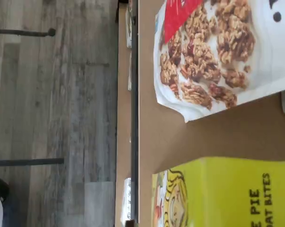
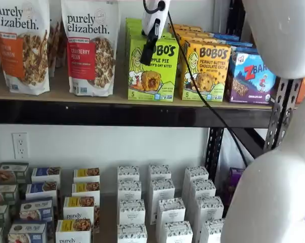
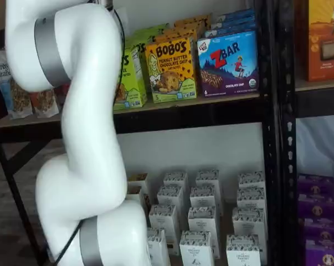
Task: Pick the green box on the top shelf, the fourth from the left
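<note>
Status: the pick is not complete. The green box (image 2: pixel 153 71) stands upright on the top shelf (image 2: pixel 117 96), at the front of its row, with further green cartons lined up behind it. It does not appear lifted or displaced.

Tool: the gripper (image 2: pixel 148 53) hangs in front of the upper face of the green box in a shelf view, white body above and black fingers below. The fingers are seen side-on as 1 dark shape; no gap and no clamp on the carton can be made out, so I cannot tell whether it is open or closed. Whether the fingers touch the box is also unclear. The cable (image 2: pixel 192 81) trails down to the right across the neighbouring carton.

Remaining, in my judgement: seat the fingers on the box, close, and draw it off the shelf toward the near side.

Surroundings: just left of the target stands a white granola bag (image 2: pixel 90 45), with a visible gap between them; the wrist view shows the same bag (image 1: pixel 218 52) and the green box (image 1: pixel 227 194) apart on the bare board. A 2nd granola bag (image 2: pixel 22 45) stands farther left. Just right, close beside the target, is the yellow peanut butter box (image 2: pixel 205 71), then the blue Zbar box (image 2: pixel 251 78).

Obstruction: the right neighbour leaves little room for a finger. In the other shelf view the arm (image 3: pixel 83 111) hides part of the green box (image 3: pixel 130 83).
</note>
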